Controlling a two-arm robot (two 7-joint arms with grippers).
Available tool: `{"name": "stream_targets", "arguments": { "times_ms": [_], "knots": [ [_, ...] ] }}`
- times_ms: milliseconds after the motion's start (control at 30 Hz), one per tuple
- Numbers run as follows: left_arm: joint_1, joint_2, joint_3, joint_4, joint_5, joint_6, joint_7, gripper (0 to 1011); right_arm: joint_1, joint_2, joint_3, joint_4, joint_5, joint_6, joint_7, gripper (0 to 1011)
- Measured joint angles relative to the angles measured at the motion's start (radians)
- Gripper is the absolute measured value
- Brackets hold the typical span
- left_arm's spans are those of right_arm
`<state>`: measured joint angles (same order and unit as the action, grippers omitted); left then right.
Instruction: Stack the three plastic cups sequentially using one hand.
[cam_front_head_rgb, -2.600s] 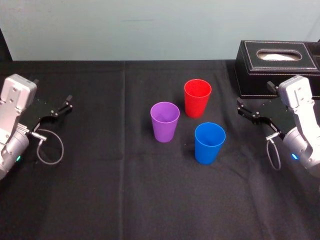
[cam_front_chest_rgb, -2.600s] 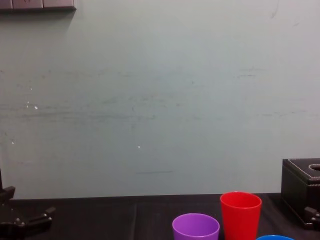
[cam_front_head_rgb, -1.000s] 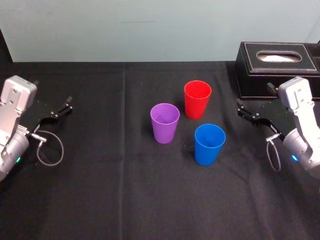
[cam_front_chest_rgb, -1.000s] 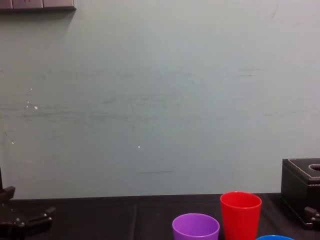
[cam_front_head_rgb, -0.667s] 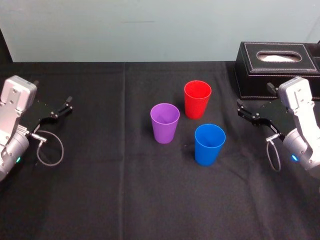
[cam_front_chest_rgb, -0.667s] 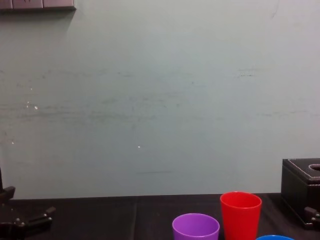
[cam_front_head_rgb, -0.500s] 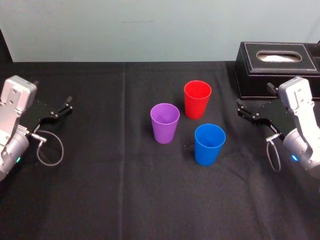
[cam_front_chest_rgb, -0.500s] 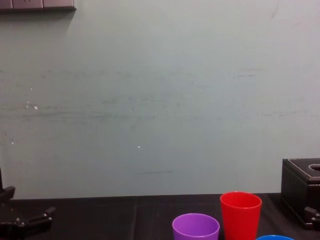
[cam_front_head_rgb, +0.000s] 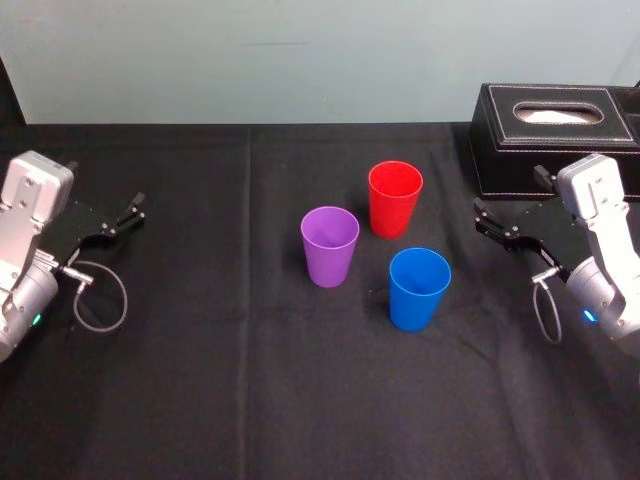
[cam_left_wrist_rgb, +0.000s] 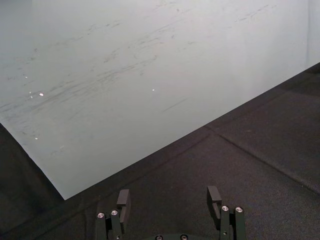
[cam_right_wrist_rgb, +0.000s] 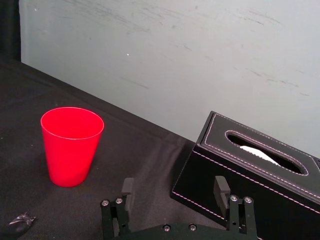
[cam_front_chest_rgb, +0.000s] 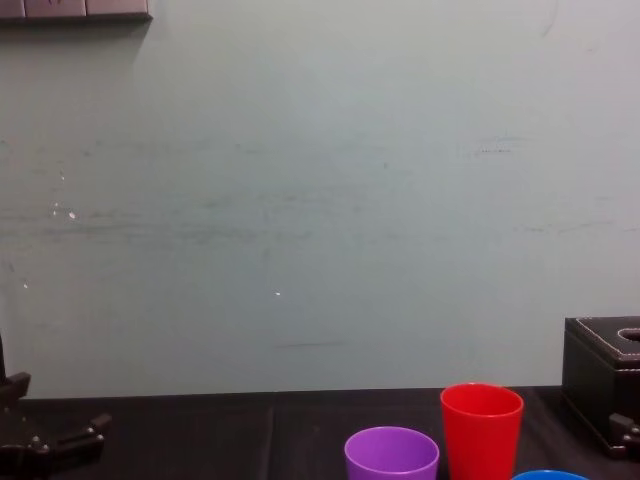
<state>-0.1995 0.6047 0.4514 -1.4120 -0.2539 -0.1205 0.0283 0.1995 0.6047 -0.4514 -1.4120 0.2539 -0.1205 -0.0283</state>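
Your right end effector (cam_front_head_rgb: 492, 224) rests fingers spread and empty, just beside the stitched leather-look box (cam_front_head_rgb: 555, 135). Your left end effector (cam_front_head_rgb: 128, 212) does likewise at the far left of the table (cam_front_head_rgb: 250, 380). The smooth tapered red cup (cam_front_head_rgb: 395, 198), purple cup (cam_front_head_rgb: 330, 245) and blue cup (cam_front_head_rgb: 419, 288) stand upright and apart at mid-table.

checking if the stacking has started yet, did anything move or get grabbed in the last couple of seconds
Nothing has visibly changed. The red cup, purple cup and blue cup stand upright and apart in the same spots. The left gripper and right gripper stay open at the table's sides, holding nothing. The black box is where it was.
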Motion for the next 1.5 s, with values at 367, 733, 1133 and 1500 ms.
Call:
{"name": "stream_targets", "arguments": {
  "times_ms": [367, 733, 1133, 1500],
  "knots": [
    [0.0, 0.0, 0.0, 0.0, 0.0, 0.0, 0.0, 1004, 0.0, 0.0, 0.0, 0.0, 0.0, 0.0, 0.0, 1003],
    [0.0, 0.0, 0.0, 0.0, 0.0, 0.0, 0.0, 1004, -0.018, 0.009, 0.025, -0.029, 0.001, -0.006, 0.006, 1003],
    [0.0, 0.0, 0.0, 0.0, 0.0, 0.0, 0.0, 1005, -0.103, 0.052, 0.091, -0.101, 0.058, -0.025, 0.083, 1003],
    [0.0, 0.0, 0.0, 0.0, 0.0, 0.0, 0.0, 1005, -0.257, 0.149, 0.134, -0.186, 0.137, -0.098, 0.249, 1002]
  ]
}}
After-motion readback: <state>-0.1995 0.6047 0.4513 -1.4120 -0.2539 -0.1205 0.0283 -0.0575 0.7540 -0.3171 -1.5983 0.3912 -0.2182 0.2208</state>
